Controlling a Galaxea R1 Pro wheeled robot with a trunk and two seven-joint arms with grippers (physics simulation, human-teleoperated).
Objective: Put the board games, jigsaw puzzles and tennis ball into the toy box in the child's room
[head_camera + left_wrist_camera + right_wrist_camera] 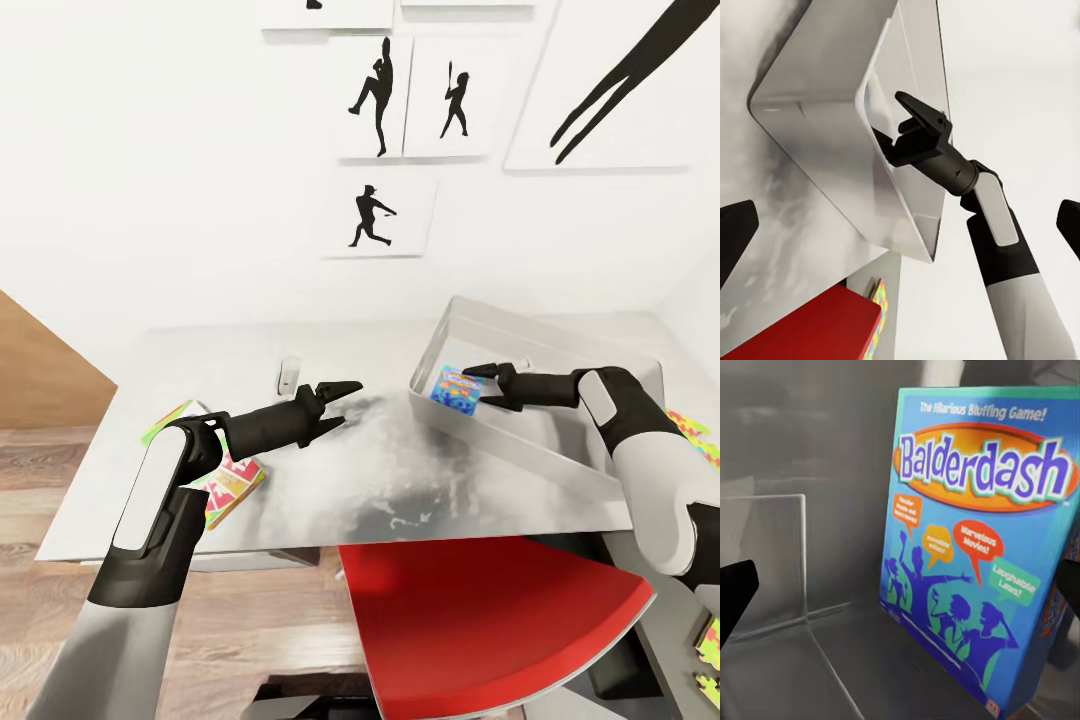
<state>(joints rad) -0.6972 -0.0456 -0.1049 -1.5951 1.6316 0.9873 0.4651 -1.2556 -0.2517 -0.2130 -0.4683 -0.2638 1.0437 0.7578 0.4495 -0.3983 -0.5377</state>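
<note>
clearly "balderdash" box (979, 547) lies in toy box (545, 450); both grippers released, right gripper (478, 385), left gripper (340, 405).

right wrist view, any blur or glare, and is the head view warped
Right wrist view: Balderdash box print is sharp up top, softer lower down; soft reflections on the toy box wall. Head view: wide-angle bend, table edges splay, mottled sheen on it. Left wrist view: bright glint on the bin's corner.
</note>
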